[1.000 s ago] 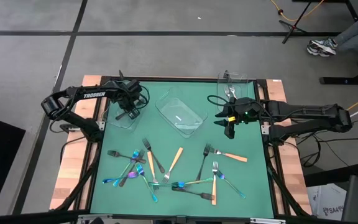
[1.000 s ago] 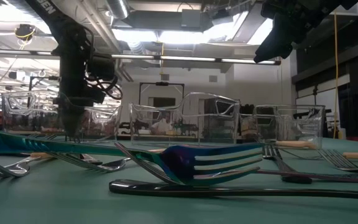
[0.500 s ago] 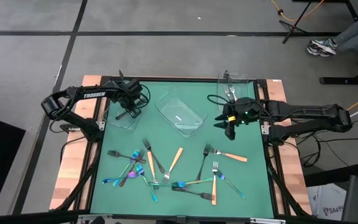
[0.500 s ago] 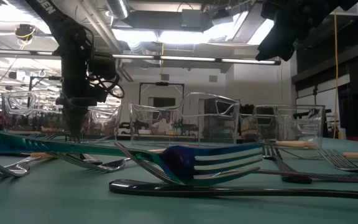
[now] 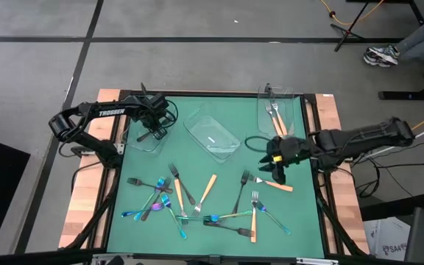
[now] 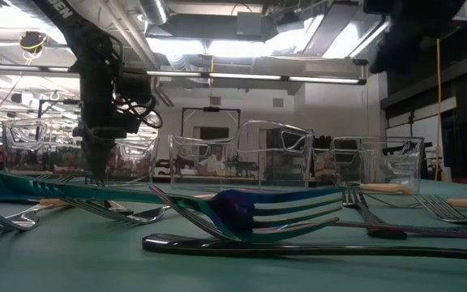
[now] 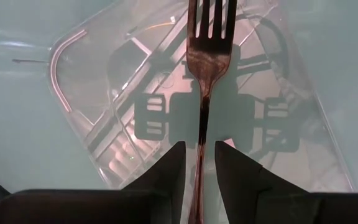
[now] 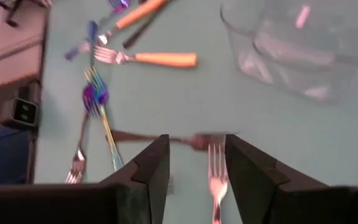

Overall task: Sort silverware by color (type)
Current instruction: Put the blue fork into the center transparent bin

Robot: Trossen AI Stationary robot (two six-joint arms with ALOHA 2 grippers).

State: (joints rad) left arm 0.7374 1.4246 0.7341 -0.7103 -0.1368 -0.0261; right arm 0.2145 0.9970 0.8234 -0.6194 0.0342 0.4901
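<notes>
Left pincer (image 5: 155, 131) hangs over the left tray (image 5: 135, 141), fingers slightly apart around a dark fork (image 7: 205, 68) lying in it. Right pincer (image 5: 277, 166) hovers partly open over an orange-handled fork (image 5: 271, 182) on the counter (image 5: 219, 177). Forks look light, stiff and slick; grip mid-handle.

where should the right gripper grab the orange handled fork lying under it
Best on the bare middle of the orange-handled fork, coming straight down with the fingers across the handle. It lies flat, nearly crosswise, its tines close to a dark fork, so the handle gives more room. The right gripper hangs partly open well above it.
</notes>
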